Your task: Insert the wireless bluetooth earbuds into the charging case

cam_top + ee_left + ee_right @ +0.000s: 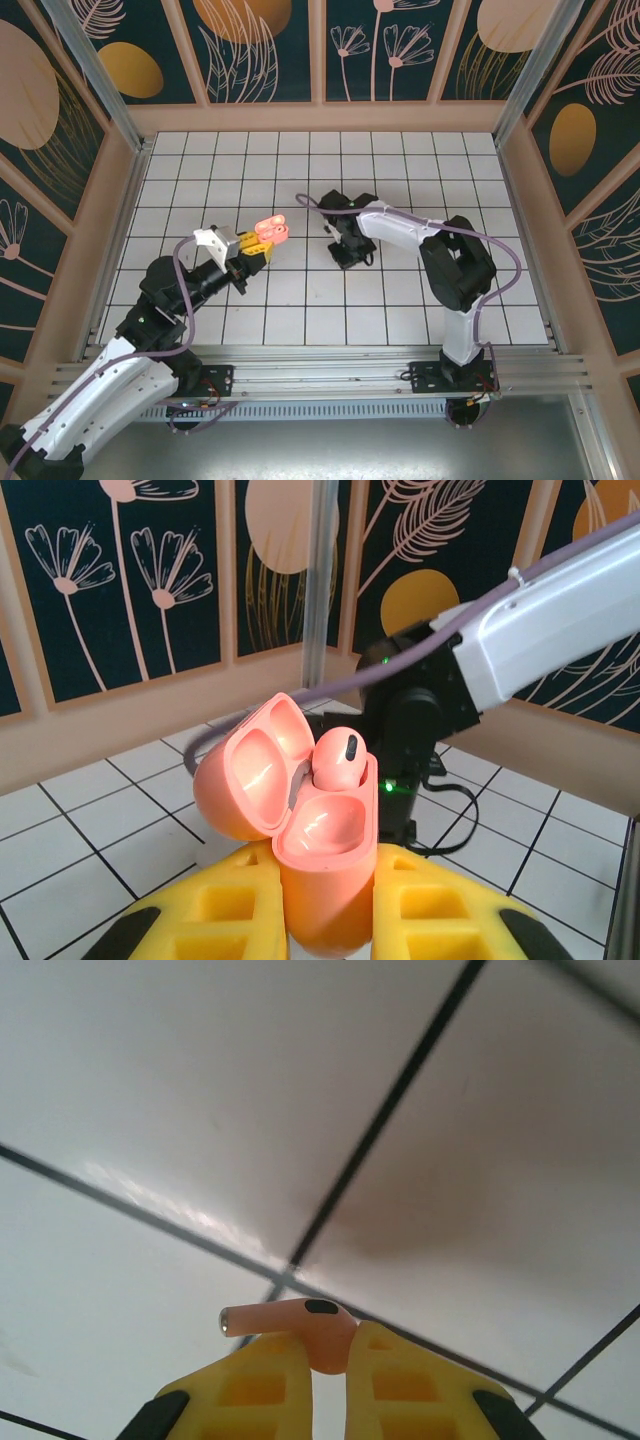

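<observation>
Clenched in left jaws: open salmon-pink plastic charging case (318, 895), one small pink plastic bud (337, 760) seated; pinched shallowly in right jaws: salmon-pink plastic earbud (300, 1325); could twist loose or miss empty socket (325, 825).

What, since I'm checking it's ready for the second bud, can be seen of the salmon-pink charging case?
The salmon-pink glossy plastic charging case is a rounded shell, clamped at its lower body in the left gripper between yellow fingers. Its hinged lid stands open, swung to the left, showing a smooth hollow inside. A matching pink earbud with a dark oval mark sits in one well; the other well, nearer the gripper, is empty.
</observation>
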Robot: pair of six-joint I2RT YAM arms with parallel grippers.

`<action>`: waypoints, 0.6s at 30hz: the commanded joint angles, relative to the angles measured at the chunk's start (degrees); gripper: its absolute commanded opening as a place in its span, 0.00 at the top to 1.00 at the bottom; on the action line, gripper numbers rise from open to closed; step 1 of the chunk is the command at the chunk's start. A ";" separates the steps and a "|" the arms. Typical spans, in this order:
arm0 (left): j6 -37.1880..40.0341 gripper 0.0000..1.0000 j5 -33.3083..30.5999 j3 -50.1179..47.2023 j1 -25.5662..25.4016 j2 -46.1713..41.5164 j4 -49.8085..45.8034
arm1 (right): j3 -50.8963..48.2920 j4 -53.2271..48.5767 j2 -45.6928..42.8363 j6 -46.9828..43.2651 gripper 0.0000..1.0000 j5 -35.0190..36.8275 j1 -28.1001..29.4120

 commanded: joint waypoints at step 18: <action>0.33 0.83 1.01 -1.28 0.19 -1.80 2.02 | 0.03 -1.67 -4.31 -0.47 0.60 -2.52 -4.68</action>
